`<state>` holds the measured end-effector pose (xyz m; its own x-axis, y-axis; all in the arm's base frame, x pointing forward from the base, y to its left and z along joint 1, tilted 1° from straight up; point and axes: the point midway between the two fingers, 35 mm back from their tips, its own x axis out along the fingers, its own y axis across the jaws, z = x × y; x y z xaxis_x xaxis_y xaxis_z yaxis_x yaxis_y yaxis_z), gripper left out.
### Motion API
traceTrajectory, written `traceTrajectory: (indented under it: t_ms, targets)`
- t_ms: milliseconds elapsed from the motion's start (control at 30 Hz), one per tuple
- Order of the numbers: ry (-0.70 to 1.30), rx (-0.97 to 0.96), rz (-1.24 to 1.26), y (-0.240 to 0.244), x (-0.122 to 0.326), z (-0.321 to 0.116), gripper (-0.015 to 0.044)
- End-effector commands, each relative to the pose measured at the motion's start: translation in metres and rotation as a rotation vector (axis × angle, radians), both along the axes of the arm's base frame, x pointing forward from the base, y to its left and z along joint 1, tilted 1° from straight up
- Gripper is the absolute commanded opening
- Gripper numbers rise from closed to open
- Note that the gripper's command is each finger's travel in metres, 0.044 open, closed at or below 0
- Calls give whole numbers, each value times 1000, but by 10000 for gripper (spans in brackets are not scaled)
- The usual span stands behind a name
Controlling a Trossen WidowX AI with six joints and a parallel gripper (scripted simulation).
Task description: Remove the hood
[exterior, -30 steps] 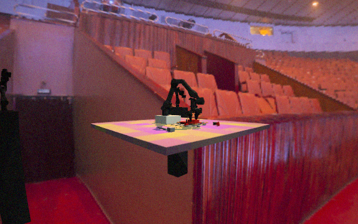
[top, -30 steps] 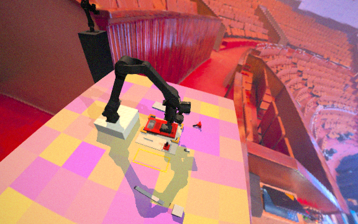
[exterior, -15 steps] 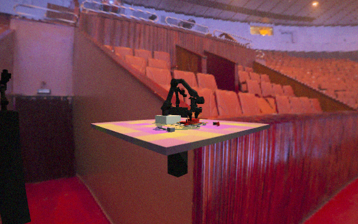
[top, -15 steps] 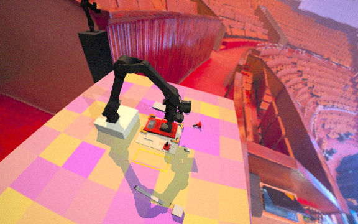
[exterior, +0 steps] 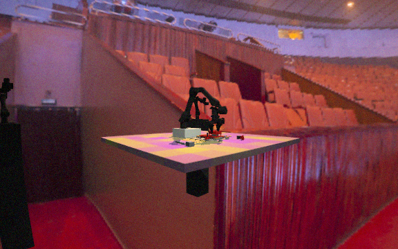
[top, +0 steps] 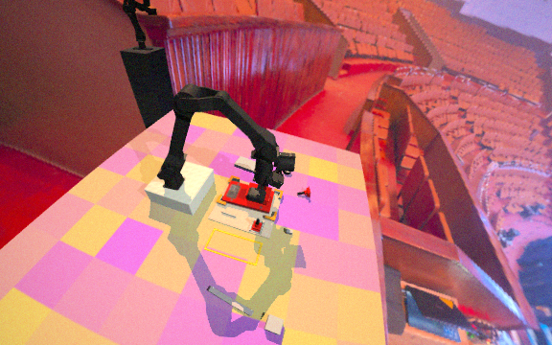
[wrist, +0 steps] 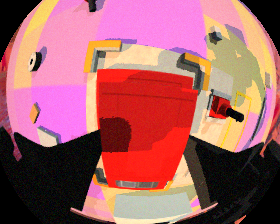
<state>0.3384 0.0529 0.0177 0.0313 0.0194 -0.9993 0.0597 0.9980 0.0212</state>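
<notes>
The red toy car (top: 229, 193) sits between corner brackets on the table. Its hood (wrist: 146, 107) is the broad red panel filling the middle of the wrist view. My gripper (top: 257, 195) (exterior: 215, 133) (wrist: 144, 136) points down over the car, with one black finger at each side edge of the hood, shut on it. The hood lies level at the car; whether it is lifted a little cannot be told. The marked area is a yellow outline (top: 231, 257) on the table, beyond the pale board beside the car, and nothing lies inside it.
A red block with a black knob (top: 257, 225) (wrist: 220, 107) stands on the pale board (top: 223, 216). A small red piece (top: 307, 193) (exterior: 240, 137) lies on the car's other side. A long grey bar (top: 223, 295) and white block (top: 274, 325) lie beyond the outline. The arm stands on a white box (top: 199, 184).
</notes>
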Motion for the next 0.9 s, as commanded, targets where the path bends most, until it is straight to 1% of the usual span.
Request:
traceTrajectory:
  t_ms: [0, 400, 733, 767, 800, 867]
  targets:
    - [-3, 0, 1, 0, 1, 4, 0]
    - [-3, 0, 1, 0, 1, 14, 0]
    - [-3, 0, 1, -1, -1, 56, 0]
    - [-3, 0, 1, -1, -1, 56, 0]
    - [0, 0, -2, -2, -1, 47, 0]
    - [-1, -1, -2, -7, 0, 47, 0]
